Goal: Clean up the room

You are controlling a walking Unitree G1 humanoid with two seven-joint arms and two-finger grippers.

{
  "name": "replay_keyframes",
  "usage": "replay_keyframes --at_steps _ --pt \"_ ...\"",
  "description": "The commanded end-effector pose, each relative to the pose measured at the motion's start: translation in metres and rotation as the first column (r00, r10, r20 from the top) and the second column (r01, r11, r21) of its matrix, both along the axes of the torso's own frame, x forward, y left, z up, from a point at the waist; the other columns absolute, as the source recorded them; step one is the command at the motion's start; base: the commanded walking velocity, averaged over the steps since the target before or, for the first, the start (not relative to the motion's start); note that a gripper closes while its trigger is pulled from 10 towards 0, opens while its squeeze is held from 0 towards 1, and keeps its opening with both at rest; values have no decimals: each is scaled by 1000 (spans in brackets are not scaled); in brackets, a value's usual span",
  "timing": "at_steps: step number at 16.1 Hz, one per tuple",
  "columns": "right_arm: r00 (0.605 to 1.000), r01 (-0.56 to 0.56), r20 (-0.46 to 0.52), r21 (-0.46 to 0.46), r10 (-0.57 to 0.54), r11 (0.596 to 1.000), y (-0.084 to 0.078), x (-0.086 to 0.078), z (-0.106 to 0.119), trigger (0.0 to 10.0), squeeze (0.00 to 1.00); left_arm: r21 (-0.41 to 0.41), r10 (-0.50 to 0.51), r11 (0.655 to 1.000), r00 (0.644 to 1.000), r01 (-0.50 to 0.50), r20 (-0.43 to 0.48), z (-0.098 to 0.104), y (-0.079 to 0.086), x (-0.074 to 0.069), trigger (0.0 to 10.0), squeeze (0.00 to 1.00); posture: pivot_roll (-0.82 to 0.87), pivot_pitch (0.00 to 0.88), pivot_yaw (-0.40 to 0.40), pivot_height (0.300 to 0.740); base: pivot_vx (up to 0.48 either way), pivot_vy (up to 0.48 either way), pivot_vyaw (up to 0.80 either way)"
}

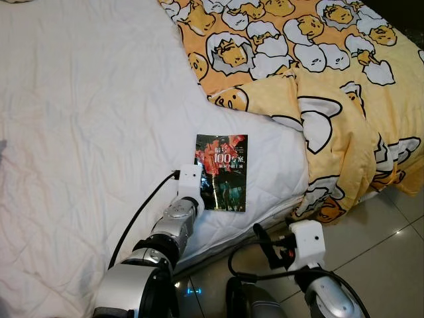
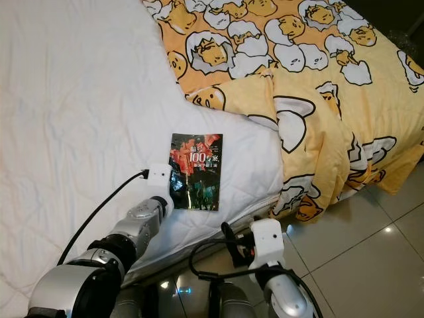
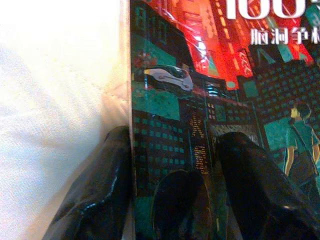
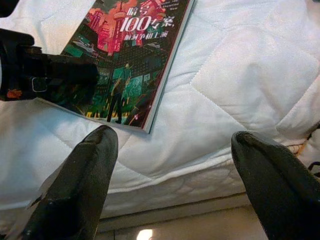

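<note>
A bed [image 1: 79, 119] covered with a white quilted sheet is seen from above, its near edge running along a light tiled floor [image 1: 391, 232]. Over the far right part of the bed a yellow duvet [image 1: 318, 73] printed with white cartoon egg figures is spread, and one bunched fold of it is draped over the mattress corner down toward the tiles. On the bare white sheet, close to the near edge and just left of that fold, a paperback book [image 1: 222, 172] with a dark red and teal city cover is laid flat, face up.

The left gripper [image 3: 175, 200] is stretched out over the mattress to the book's near left corner; in the left wrist view one black finger [image 3: 100, 190] is pressed against the sheet just outside the cover's edge while the other is set upon the cover, so the fingers are spread astride that edge without being clamped on it. The right gripper [image 4: 170, 170] is held lower, off the mattress edge and apart from the book, with its two fingers parted wide and nothing between them.
</note>
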State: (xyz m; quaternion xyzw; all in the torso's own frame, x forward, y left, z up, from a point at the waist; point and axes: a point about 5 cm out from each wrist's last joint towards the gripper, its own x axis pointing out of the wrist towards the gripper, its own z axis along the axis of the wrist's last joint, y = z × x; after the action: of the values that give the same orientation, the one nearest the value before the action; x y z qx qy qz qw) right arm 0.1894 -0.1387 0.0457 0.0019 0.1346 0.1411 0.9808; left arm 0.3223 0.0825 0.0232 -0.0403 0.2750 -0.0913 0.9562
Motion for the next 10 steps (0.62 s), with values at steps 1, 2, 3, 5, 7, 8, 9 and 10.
replay_keyframes --at_steps 1,2,3,5,7,8,9,10 --pt "999 21 -44 2 -21 1000 -4 -4 -8 10000 0 15 32 999 980 -30 -197 -36 9 -31 0 0 -151 265 -55 740 0 0 0" --pt "999 19 -40 8 -18 1000 -2 0 -8 10000 0 32 4 999 983 2 -182 -35 9 -29 0 0 -138 254 -41 740 0 0 0" --pt "999 18 -35 13 -17 1000 -1 4 -9 10000 0 43 -22 999 986 30 -166 -33 9 -28 0 0 -141 244 -34 740 0 0 0" --pt "999 23 -29 23 -23 999 0 6 -7 10000 0 39 1 999 986 6 -165 -32 12 -26 0 0 -141 242 -33 740 0 0 0" --pt "999 24 -24 13 -24 1000 -3 9 -8 10000 0 15 -16 1000 991 18 -135 -26 11 -21 0 0 -133 231 -24 740 0 0 0" --pt "999 27 -26 12 -27 1000 -4 10 -9 10000 0 16 -20 1000 991 22 -133 -26 10 -21 0 0 -132 228 -24 740 0 0 0" --pt "999 30 -26 12 -29 999 -3 12 -10 10000 0 13 -18 1000 992 20 -123 -24 11 -19 0 0 -131 215 -22 740 0 0 0" --pt "999 29 -20 15 -29 999 -2 14 -10 10000 0 2 -13 1000 995 13 -99 -20 12 -15 0 0 -127 194 -20 740 0 0 0"
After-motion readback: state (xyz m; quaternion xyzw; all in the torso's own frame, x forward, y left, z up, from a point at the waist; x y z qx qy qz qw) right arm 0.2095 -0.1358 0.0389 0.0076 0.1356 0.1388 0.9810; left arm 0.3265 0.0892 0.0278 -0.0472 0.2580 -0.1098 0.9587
